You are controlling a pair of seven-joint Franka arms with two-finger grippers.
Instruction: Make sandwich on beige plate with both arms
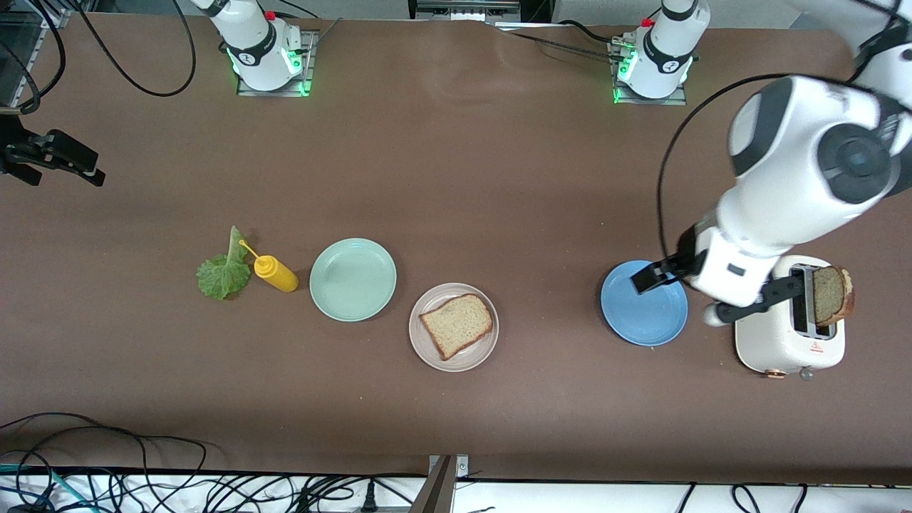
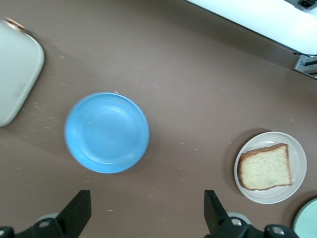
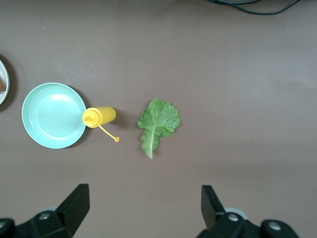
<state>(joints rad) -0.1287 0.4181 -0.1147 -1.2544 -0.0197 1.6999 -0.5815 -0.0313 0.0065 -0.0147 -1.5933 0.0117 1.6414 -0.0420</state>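
Left gripper (image 1: 712, 293) hangs wrist-down, fingers spread wide and empty, between the round blue plate (image 1: 644, 303) and white toaster (image 1: 789, 327) holding a brown bread slice (image 1: 831, 294). The round beige plate (image 1: 454, 327) with another bread slice (image 1: 457, 325) lies between the green and blue plates. Right gripper (image 3: 143, 208), apparently waiting, gapes wide over the crinkly green lettuce leaf (image 3: 157, 122).

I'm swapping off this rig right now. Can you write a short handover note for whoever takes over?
Left gripper: open, empty, over the table between the blue plate and the toaster.
Right gripper: open, empty, high over the lettuce leaf.
Done: one bread slice lies on the beige plate.
Left: second slice stands in the toaster; lettuce lies on the table beside the mustard bottle. Lettuce goes on, then the second slice.
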